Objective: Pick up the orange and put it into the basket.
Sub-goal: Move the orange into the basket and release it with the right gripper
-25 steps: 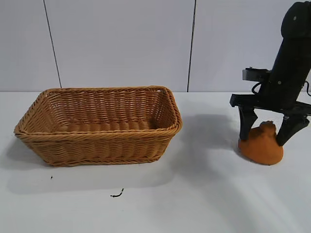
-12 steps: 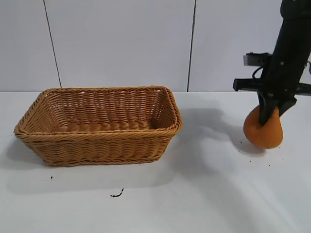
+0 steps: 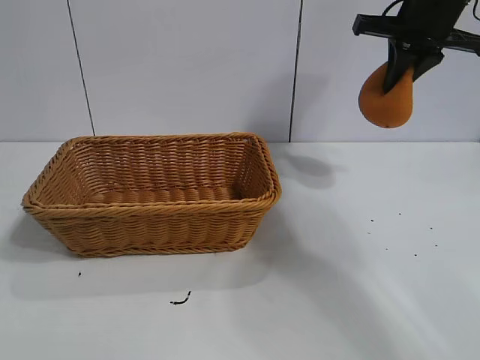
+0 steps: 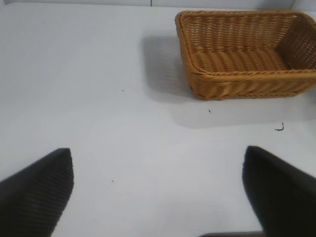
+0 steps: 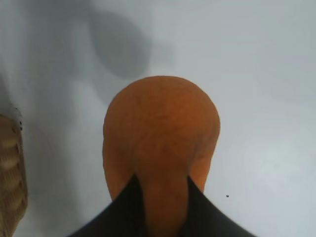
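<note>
Right gripper, upper right of the exterior frame, fingers clenched on the knobby neck of the orange. The fruit hangs below the fingers, well clear of the tabletop; its shadow falls on the white surface beside the basket's right end. In the right wrist view the two dark fingers pinch only the narrow stem end of the orange, and the bulk of the fruit sits beyond the fingertips.

Basket is left of centre in the exterior frame, empty as far as its interior shows, well apart from the orange. Orange is not yet over the rim.

Left gripper: fingers spread wide, nothing between them, low over bare tabletop with the basket in the upper right of its view. It looks idle.

Risks, as judged from here:
- The grip is on a small tapered knob with a heavy body hanging under it. A quick sideways carry could swing the fruit and let it slip out short of the basket.
- Release from this height could bounce the orange off the wicker or out over the flared side.
- Releasing too early would land it on the near rim.

Small dark specks lie on the tabletop at lower right.
</note>
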`<state>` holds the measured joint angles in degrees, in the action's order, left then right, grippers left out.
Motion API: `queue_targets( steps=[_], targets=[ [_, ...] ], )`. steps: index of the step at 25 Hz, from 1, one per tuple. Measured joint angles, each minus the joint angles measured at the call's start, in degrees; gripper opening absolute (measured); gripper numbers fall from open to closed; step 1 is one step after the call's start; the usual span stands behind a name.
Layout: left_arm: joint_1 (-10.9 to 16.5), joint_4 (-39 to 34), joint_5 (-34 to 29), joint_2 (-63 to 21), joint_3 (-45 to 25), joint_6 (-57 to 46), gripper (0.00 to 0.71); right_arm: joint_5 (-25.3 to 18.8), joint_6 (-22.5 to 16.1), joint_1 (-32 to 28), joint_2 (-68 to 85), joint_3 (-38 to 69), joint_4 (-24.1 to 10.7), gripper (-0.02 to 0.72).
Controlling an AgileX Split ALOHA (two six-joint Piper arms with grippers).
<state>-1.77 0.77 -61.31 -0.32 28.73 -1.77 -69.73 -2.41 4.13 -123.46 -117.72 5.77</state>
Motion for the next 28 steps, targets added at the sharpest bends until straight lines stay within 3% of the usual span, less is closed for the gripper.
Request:
queue_targets(
  steps=[7,13,21,28],
  targets=[
    [0.00,0.00,0.00,0.00,0.00,0.00,0.666,-0.06,0.00,8.33,0.00,-0.28,0.04,0.041],
    [0.00,0.00,0.00,0.00,0.00,0.00,0.666,0.35,0.00,20.40,0.00,-0.28,0.06,0.041],
    [0.00,0.00,0.00,0.00,0.00,0.00,0.666,8.58,-1.10,30.47,-0.44,-0.28,-1.10,0.041],
    [0.00,0.00,0.00,0.00,0.00,0.00,0.666,14.64,-2.97,32.56,-6.34,-0.33,-1.66,0.041]
  ],
)
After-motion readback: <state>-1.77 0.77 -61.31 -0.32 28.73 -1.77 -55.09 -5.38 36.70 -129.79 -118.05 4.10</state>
